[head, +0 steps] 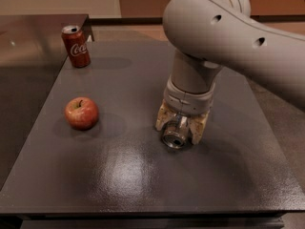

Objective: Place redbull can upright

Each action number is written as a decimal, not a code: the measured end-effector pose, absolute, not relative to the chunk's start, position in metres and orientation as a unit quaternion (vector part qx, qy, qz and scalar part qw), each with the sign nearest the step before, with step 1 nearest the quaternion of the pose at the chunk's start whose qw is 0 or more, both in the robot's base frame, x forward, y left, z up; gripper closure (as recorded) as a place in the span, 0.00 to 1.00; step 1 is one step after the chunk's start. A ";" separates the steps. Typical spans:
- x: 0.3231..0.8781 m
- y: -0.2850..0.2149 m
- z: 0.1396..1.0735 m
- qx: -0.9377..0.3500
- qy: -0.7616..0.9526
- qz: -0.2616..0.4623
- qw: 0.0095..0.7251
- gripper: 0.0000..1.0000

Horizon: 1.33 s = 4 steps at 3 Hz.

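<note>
The redbull can (pixel 174 133) lies on its side on the dark table (pixel 143 175), right of centre, with its silver end facing the camera. My gripper (pixel 180 126) comes down on it from above. The two tan fingers (pixel 163 118) stand at the can's left and right sides and are closing on it. Most of the can's body is hidden behind the fingers and the wrist.
A red apple (pixel 82 113) sits on the table to the left of the gripper. A red Coca-Cola can (pixel 76 46) stands upright at the table's far left corner. The big grey arm (pixel 224 37) fills the upper right.
</note>
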State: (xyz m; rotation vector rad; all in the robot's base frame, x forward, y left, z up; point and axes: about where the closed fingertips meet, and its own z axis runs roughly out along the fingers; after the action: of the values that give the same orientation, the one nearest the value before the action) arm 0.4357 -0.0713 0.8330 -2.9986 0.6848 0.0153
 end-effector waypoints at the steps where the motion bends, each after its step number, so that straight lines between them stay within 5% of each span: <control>1: 0.439 -0.068 0.840 -0.973 0.229 0.007 0.033 0.64; 2: 0.444 -0.058 0.855 -0.966 0.255 0.024 0.044 0.88; 3: 0.455 -0.048 0.874 -0.942 0.323 0.057 0.066 1.00; 4: 0.471 -0.041 0.893 -0.897 0.415 0.109 0.103 1.00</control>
State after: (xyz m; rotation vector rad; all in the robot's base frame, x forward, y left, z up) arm 0.4710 -0.0413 0.8927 -2.6477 1.2253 0.3216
